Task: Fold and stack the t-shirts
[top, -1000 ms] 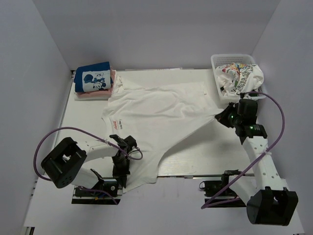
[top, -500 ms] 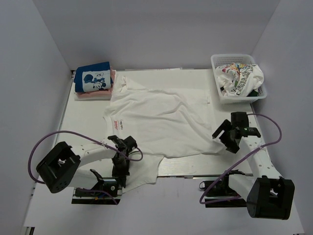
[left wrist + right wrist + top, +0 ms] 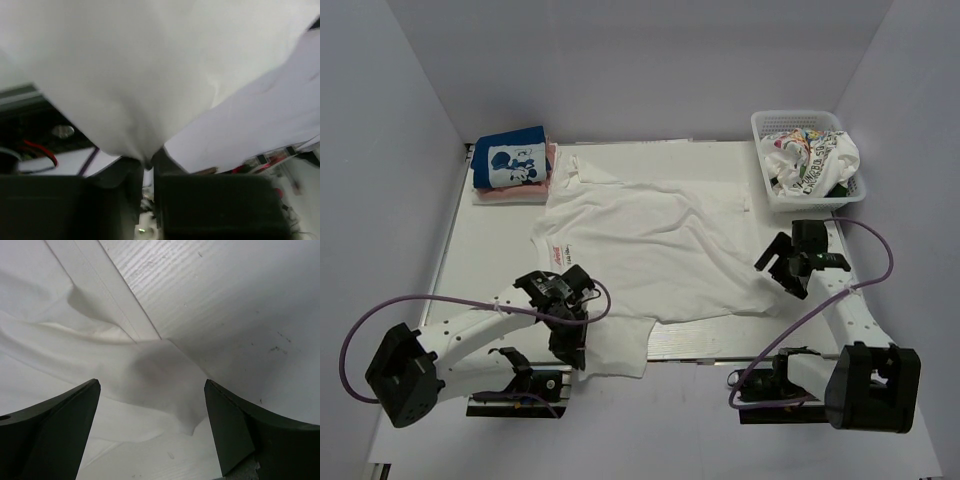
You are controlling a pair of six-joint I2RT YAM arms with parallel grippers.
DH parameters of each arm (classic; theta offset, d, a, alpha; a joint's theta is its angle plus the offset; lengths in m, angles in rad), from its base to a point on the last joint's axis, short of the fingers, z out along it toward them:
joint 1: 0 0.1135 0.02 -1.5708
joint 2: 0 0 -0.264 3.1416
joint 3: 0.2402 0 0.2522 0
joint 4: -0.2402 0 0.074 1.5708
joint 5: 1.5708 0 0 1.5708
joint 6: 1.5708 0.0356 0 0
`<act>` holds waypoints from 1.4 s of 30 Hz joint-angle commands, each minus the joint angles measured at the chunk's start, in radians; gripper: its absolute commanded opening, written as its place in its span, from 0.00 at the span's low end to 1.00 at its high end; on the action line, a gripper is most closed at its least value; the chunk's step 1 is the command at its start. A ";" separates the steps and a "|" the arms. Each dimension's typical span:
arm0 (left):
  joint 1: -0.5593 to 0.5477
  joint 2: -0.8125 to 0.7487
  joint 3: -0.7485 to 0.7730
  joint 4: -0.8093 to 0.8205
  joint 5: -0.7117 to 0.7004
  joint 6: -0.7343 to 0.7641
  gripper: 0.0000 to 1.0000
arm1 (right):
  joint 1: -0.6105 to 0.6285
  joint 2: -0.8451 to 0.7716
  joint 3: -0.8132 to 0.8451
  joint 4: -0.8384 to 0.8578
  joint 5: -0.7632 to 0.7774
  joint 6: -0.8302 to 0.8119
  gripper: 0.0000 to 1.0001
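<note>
The large white t-shirt [image 3: 650,235] lies spread across the middle of the bench [image 3: 490,250], one sleeve trailing over the near edge. The left gripper [image 3: 147,165] is clamped on that sleeve by the near-left corner (apparently a thin pinch; the wrist view is blurred). The right gripper [image 3: 151,385] hangs with jaws wide apart over the shirt's near-right corner.
</note>
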 commanded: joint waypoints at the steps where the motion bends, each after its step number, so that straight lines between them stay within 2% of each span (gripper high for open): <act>1: 0.004 -0.022 -0.004 -0.052 0.022 -0.012 0.29 | -0.003 0.055 0.003 0.145 -0.042 -0.105 0.90; 2: 0.004 -0.022 0.033 -0.052 0.022 0.013 0.99 | -0.002 0.071 0.009 0.209 -0.070 -0.126 0.90; 4: 0.004 0.006 0.078 -0.052 0.013 0.031 1.00 | 0.004 0.140 0.047 0.231 -0.117 -0.135 0.90; 5: 0.004 0.018 0.110 -0.052 0.013 0.052 1.00 | 0.004 0.201 0.056 0.302 -0.127 -0.167 0.90; 8: 0.018 0.053 0.182 -0.028 -0.018 0.083 1.00 | 0.007 0.311 0.128 0.335 -0.033 -0.191 0.89; 13: 0.029 0.197 0.344 0.112 -0.241 0.157 1.00 | 0.014 0.428 0.251 0.375 -0.085 -0.275 0.88; 15: 0.038 0.301 0.418 0.222 -0.350 0.157 1.00 | 0.044 0.488 0.302 0.403 -0.128 -0.281 0.88; 17: 0.059 0.376 0.479 0.326 -0.401 0.171 1.00 | 0.055 0.534 0.372 0.409 -0.194 -0.304 0.90; 18: 0.091 0.462 0.507 0.344 -0.433 0.171 1.00 | 0.058 0.566 0.389 0.406 -0.196 -0.318 0.90; 22: 0.168 0.655 0.665 0.402 -0.467 0.214 1.00 | 0.066 0.667 0.518 0.368 -0.171 -0.332 0.90; 25: 0.227 0.732 0.729 0.443 -0.479 0.223 1.00 | 0.076 0.769 0.601 0.355 -0.191 -0.335 0.90; 30: 0.284 0.815 0.708 0.531 -0.449 0.258 1.00 | 0.087 0.869 0.745 0.332 -0.211 -0.349 0.86; 35: 0.316 0.839 0.659 0.581 -0.415 0.269 1.00 | 0.095 0.990 0.846 0.292 -0.159 -0.347 0.84; 42: 0.345 0.839 0.609 0.605 -0.406 0.269 1.00 | 0.147 1.004 0.886 0.259 0.122 -0.369 0.82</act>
